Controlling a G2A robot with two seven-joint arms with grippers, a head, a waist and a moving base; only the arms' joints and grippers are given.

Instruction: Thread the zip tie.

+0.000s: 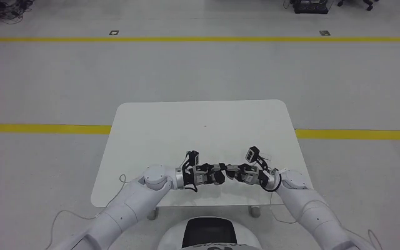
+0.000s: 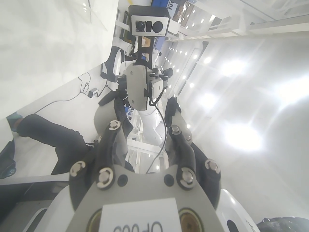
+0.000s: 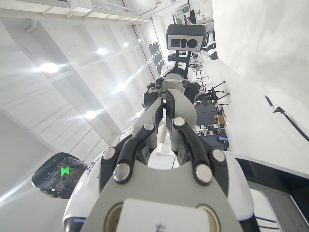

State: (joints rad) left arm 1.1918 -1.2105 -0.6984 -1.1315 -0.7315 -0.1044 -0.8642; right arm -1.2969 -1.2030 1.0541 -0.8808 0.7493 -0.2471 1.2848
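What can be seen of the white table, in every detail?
The table has a plain white top that looks smooth and matt, a rectangle with rounded corners, lying level on the pale floor. A foot shows under its near edge. The left gripper and the right gripper are over its near part, tip to tip; they do not touch it.

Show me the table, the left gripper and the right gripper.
table (image 1: pixel 200 128): top view, bare white top.
left gripper (image 1: pixel 220 172): top view, midway between its fingertips.
right gripper (image 1: pixel 233 169): top view, midway between its fingertips.
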